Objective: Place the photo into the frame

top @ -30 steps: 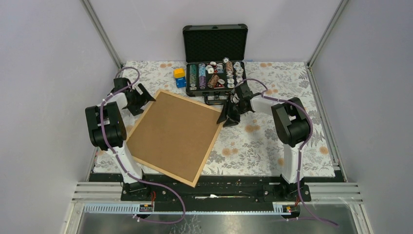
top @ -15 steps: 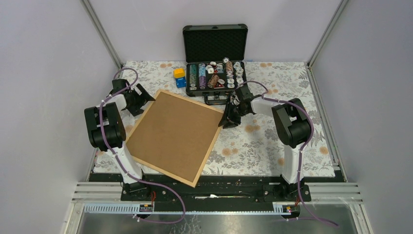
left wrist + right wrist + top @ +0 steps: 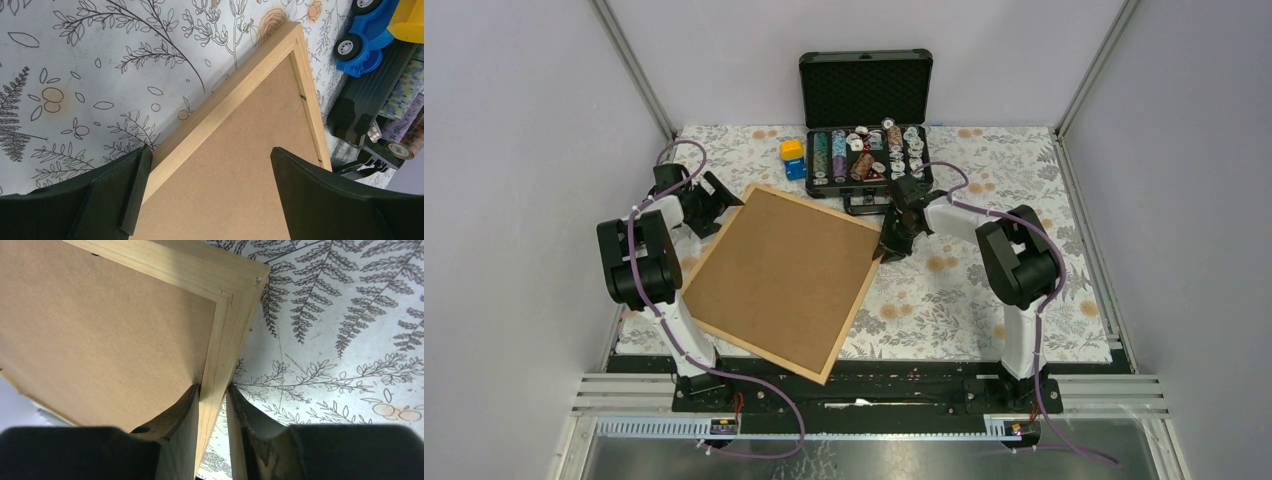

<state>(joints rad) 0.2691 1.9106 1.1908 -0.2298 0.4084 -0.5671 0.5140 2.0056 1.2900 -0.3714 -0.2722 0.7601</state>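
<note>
From overhead, the frame (image 3: 819, 208) lay face-down, skewed between both arms, photo nowhere visible; at the left wrist, the left gripper (image 3: 210, 165) gaped wide astride its edge; at the right wrist, the right gripper (image 3: 214, 390) pinched its corner rail.

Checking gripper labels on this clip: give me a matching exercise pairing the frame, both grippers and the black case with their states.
1. frame
2. left gripper
3. right gripper
4. black case

A. lid up, chips inside
B. wide open above the frame's edge
C. lying flat, brown backing facing up
D. pinching the frame's side rail

Pairs: 1-C, 2-B, 3-D, 4-A
</note>
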